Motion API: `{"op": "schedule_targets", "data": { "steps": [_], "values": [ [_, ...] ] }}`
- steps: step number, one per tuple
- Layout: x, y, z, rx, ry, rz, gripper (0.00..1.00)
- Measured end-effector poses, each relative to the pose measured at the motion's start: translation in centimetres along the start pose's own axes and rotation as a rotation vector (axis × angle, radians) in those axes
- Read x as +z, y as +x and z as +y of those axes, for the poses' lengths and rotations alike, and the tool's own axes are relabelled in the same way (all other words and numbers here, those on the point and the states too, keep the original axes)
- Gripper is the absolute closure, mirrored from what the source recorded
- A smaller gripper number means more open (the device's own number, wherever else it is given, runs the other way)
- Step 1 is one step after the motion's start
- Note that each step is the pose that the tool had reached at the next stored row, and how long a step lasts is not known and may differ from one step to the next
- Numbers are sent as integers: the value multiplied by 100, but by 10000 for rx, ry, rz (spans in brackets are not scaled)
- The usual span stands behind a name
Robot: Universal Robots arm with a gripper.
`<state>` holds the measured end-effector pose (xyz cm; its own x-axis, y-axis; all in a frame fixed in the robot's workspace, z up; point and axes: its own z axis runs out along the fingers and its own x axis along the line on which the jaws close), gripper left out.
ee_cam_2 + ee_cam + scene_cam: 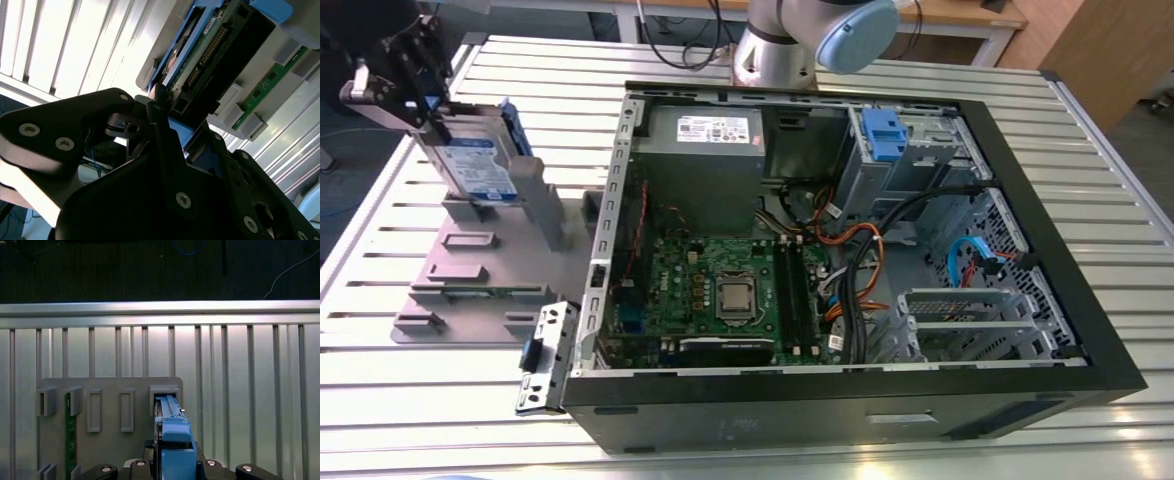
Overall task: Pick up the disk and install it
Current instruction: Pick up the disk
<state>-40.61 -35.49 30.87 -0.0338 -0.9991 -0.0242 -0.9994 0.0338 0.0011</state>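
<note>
Exterior view: claw (432, 122) apparently gripping disk (478, 165); slatted table (427, 410).

Free overhead, cluttered in the case
The gripper (430, 120), jaws closed on the upright disk (480, 170), has open air above the fixture plate (467, 290). Inside the computer case (854, 410), cables (907, 215) crowd the drive cage (914, 150).

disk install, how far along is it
Done: the tool is at the disk and looks closed on its upper end. In hand: the disk, standing upright at the grey holder, outside the computer case. Left: the whole install; the disk is not in the case yet.
</note>
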Motion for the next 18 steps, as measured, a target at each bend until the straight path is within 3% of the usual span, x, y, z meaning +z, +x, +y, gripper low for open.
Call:
{"op": "schedule_targets", "data": {
  "steps": [18],
  "values": [
    [-58, -1, 0, 0, 0, 0, 64]
  ]
}}
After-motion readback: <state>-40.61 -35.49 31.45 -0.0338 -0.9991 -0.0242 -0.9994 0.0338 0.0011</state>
